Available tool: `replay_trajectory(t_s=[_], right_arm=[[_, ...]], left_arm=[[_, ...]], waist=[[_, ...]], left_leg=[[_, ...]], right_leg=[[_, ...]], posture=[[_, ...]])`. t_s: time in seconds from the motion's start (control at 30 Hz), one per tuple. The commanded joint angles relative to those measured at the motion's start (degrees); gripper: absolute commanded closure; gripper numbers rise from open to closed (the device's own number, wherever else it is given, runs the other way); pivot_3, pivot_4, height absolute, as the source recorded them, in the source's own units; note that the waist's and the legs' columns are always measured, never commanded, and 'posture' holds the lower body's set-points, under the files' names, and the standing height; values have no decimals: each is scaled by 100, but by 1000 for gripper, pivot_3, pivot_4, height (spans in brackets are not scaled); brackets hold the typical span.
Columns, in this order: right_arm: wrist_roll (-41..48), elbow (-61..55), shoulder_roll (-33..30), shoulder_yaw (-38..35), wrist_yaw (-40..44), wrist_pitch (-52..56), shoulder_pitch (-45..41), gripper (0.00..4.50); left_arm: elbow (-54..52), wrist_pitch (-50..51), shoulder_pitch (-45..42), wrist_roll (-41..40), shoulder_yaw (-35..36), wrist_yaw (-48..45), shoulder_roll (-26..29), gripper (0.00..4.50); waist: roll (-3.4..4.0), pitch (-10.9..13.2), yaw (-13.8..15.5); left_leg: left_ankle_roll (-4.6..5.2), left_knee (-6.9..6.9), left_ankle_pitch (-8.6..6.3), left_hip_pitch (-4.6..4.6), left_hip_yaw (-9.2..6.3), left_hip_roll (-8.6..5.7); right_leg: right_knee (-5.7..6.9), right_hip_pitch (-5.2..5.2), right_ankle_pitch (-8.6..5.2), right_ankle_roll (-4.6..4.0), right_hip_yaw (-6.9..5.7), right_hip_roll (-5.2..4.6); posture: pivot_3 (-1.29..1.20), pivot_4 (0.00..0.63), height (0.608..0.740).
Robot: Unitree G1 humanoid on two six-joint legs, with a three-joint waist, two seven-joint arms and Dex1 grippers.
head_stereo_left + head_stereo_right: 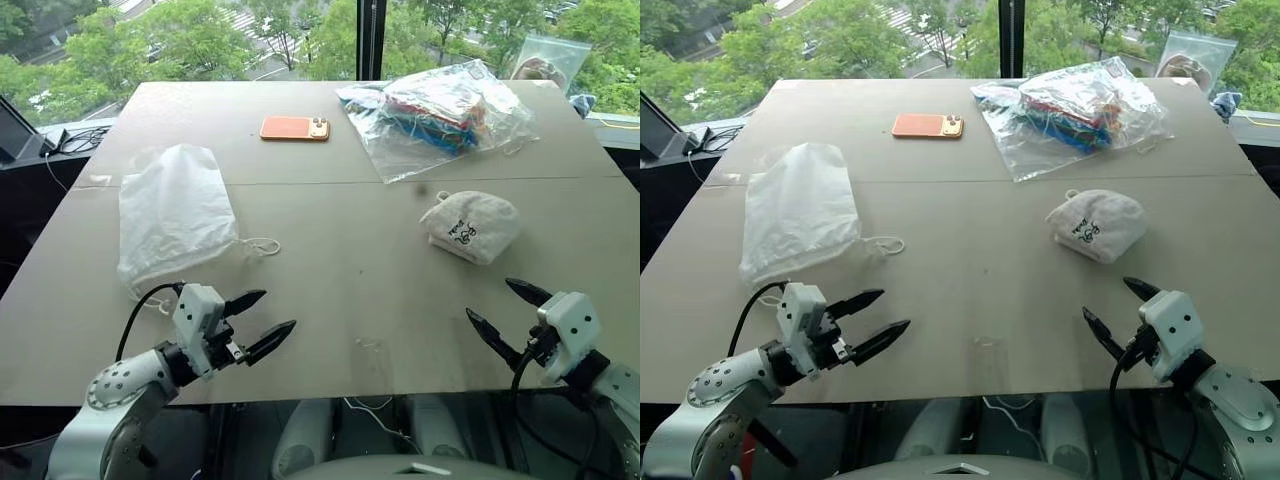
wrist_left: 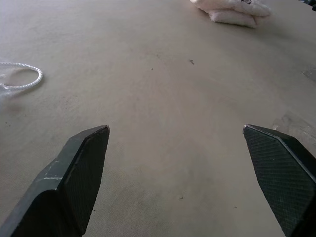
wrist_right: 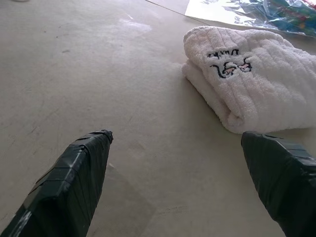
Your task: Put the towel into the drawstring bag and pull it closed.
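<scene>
The towel (image 1: 470,226), a folded white cloth with a black printed mark, lies on the right half of the table and fills the far side of the right wrist view (image 3: 252,74). Flat on the left half lies the drawstring bag (image 1: 172,208), a sheer white pouch whose cords (image 1: 262,246) trail toward the middle; a loop of cord (image 2: 22,79) lies ahead of the left fingers. My left gripper (image 1: 258,320) hovers open near the front edge, just in front of the bag. My right gripper (image 1: 507,306) is open too, a short way in front of the towel. Neither holds anything.
The beige table (image 1: 340,290) carries an orange phone (image 1: 294,128) at the back middle and a clear plastic bag of colourful items (image 1: 440,112) at the back right. Beyond the far edge are windows. A dark device with cables (image 1: 30,140) sits off the left side.
</scene>
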Motion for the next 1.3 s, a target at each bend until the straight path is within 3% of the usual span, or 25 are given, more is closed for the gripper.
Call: replay_trajectory(t_s=[0.03, 0.13, 0.2, 0.27, 0.33, 0.4, 0.67, 0.97, 1.07, 1.2, 1.3], right_arm=[[70, -137, 13, 196, 14, -124, -509, 0], [351, -184, 32, 777, 281, -110, -1742, 0], [493, -280, -134, 1028, 697, -243, -1990, 0], [701, -373, -345, 1178, 1117, -272, -2018, 0], [953, -462, -557, 1256, 1479, -290, -1947, 0], [1059, -486, -655, 1286, 1624, -312, -1858, 0], [963, -361, -649, 1422, 1634, -441, -1734, 0], [811, -308, -571, 1474, 1535, -661, -1611, 0], [766, -332, -484, 1467, 1436, -776, -1600, 0], [820, -398, -410, 1457, 1348, -751, -1620, 0], [811, -459, -361, 1477, 1214, -693, -1645, 0]], left_arm=[[-242, -111, -211, 141, 85, 502, -209, 19], [-296, -141, -789, 869, 171, 1751, -564, 19], [-355, -170, -958, 1407, 100, 2192, -552, 19], [-443, -302, -956, 2612, -158, 2733, -267, 19], [-499, -1349, -483, 4149, -277, 3235, 96, 19], [-378, -2215, 52, 5189, -197, 3734, 334, 19], [749, -2439, -60, 6701, 27, 4511, 643, 19], [2166, -2694, -1264, 6920, -392, 4492, 906, 19], [2568, -2857, -1608, 6813, -543, 4342, 1021, 810], [2803, -2886, -1954, 6651, -590, 4117, 1110, 2755], [2849, -2633, -2381, 6063, -566, 3371, 1108, 4000]], waist=[[0, 0, -3], [-15, -7, 7], [-18, -9, 10], [-21, -10, 25], [-26, -13, 16], [-26, -13, -8], [-30, -16, 89], [-32, -18, 111], [-32, -18, 116], [-33, -18, 83], [-33, -18, 86]], left_leg=[[0, 0, 0, 0, 0, 0], [1, 1, 1, 1, 8, 4], [2, 5, 2, 9, 5, 11], [1, 5, 2, 8, 0, 12], [-1, -4, 0, 4, -2, 8], [-5, -11, -7, 2, 8, 10], [18, -15, -32, -5, 22, 20], [17, -11, -31, -2, 25, 19], [17, -11, -31, -2, 27, 19], [16, -11, -32, -2, 32, 20], [16, -11, -32, -2, 31, 20]], right_leg=[[-1, 0, 0, 0, -1, 0], [-8, 0, 2, 0, -1, 4], [-7, 9, 9, -10, -12, 38], [-7, 10, 11, -14, -13, 46], [-12, 9, 12, -15, -11, 51], [-33, 9, 25, -37, 1, 54], [-72, 9, 13, -14, -12, 47], [-67, 10, 29, 2, -15, 47], [-67, 9, 41, -8, -13, 48], [-66, 7, 44, -12, -10, 48], [-65, 7, 45, -12, -11, 47]], posture=[[0, 150, 740], [0, 150, 740], [0, 150, 740], [0, 150, 740], [0, 150, 740], [0, 150, 740], [0, 150, 740], [0, 150, 740], [0, 150, 740], [0, 150, 740], [0, 150, 740]])
